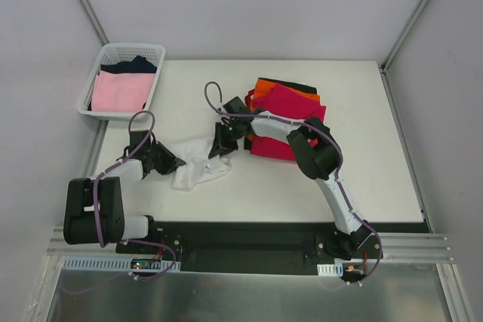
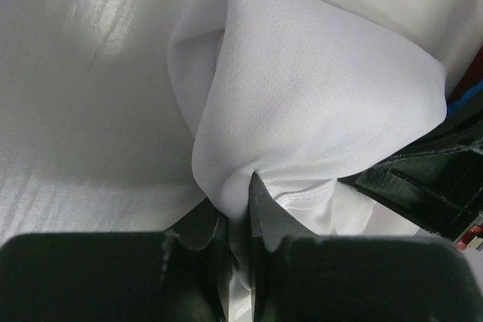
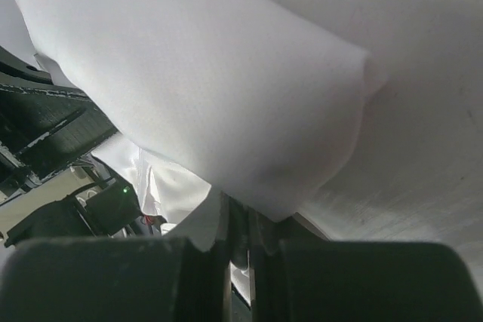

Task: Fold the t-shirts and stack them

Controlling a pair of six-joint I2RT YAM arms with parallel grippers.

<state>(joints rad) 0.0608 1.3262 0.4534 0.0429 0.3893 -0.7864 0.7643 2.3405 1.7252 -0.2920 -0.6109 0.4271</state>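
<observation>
Left claw (image 1: 178, 162) and right claw (image 1: 216, 151) clamp shut on opposite ends of the crumpled white cloth t-shirt (image 1: 198, 170) spanning between them.

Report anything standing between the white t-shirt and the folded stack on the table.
No loose object lies between the white t-shirt and the stack; only the right arm crosses the stack's left edge.

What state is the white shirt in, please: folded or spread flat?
Neither: the white shirt lies bunched and creased on the table, its cloth pinched in both sets of jaws.
</observation>
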